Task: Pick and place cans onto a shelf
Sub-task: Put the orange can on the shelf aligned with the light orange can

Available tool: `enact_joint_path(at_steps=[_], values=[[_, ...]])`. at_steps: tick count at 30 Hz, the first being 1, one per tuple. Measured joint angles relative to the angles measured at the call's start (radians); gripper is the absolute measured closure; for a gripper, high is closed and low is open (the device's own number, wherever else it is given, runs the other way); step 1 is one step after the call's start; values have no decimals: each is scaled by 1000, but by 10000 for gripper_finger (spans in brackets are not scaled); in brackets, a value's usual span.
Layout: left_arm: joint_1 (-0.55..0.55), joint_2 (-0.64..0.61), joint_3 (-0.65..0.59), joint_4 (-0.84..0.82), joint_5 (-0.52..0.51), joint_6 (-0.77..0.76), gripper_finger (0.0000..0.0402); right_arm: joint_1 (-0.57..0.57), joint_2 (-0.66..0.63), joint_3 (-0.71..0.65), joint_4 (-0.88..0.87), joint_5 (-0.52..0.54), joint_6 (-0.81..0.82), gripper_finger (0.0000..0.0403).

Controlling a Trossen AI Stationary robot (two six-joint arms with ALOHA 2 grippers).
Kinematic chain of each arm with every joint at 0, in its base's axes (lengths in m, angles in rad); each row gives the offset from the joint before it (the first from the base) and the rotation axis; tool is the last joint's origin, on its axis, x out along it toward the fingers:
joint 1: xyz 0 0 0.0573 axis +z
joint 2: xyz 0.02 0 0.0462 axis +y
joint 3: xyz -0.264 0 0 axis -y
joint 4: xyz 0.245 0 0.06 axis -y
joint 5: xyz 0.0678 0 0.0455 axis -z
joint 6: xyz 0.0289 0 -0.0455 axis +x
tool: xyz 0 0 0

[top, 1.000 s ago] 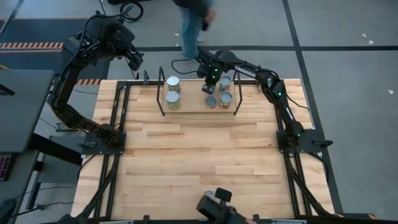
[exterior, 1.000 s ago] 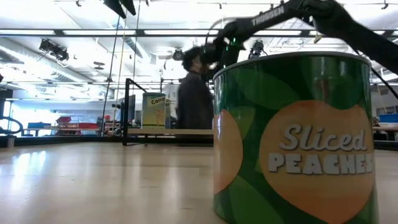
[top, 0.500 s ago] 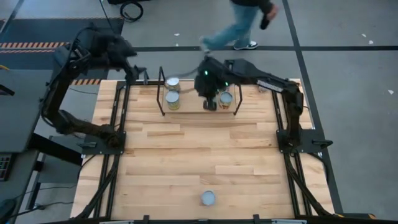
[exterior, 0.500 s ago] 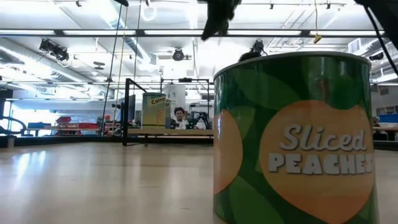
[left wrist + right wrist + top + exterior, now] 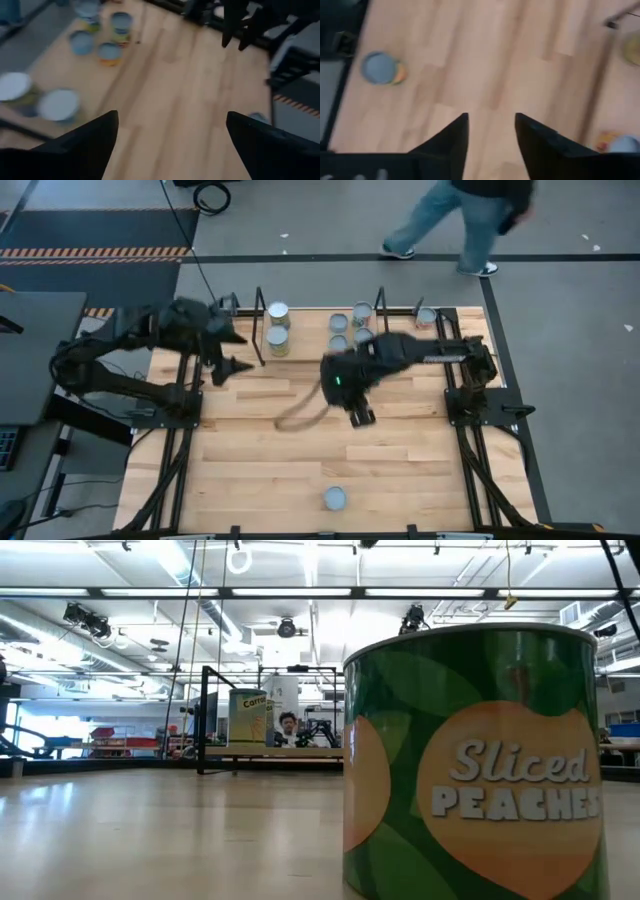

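Sliced peaches can (image 5: pixel 475 760), green label with orange peach, I see it alone near table's front edge, six cans (image 5: pixel 278 315) on the shelf (image 5: pixel 262 330), right gripper (image 5: pixel 358 416) partly open, empty, left gripper (image 5: pixel 228 352) wide open, empty

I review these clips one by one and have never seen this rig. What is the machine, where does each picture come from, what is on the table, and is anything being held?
Two dark robot arms work at a wooden table. The overhead picture shows everything. The left gripper is wide open over the table's left side. The right gripper hangs over the middle, fingers parted. Neither holds anything.

At the far edge stands a low black wire shelf with about six cans on or near it. One more can stands alone at the near edge. The table-level picture looks past that lone can, labelled Sliced Peaches. The other two pictures come from cameras on the wrists, looking down past each arm's own fingers. A person walks behind the table.
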State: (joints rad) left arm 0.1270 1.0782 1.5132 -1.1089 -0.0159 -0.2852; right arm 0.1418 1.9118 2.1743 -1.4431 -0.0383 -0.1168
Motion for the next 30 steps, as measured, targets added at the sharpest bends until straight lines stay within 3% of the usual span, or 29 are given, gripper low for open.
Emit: enact_joint_path(at_steps=[8, 15, 23, 30], values=[[-335, -1, -162, 137, -235, -259, 26, 264, 0, -118, 72, -11, 123, 145], [-471, 2, -345, 314, -328, -391, 26, 418, 1, -375, 402, -13, 169, 62], [-546, 2, -538, 490, -377, -520, 26, 435, 7, -669, 935, -23, 72, 17], [-598, 1, -623, 557, -384, -621, 26, 397, 104, -655, 972, -32, 13, 15]])
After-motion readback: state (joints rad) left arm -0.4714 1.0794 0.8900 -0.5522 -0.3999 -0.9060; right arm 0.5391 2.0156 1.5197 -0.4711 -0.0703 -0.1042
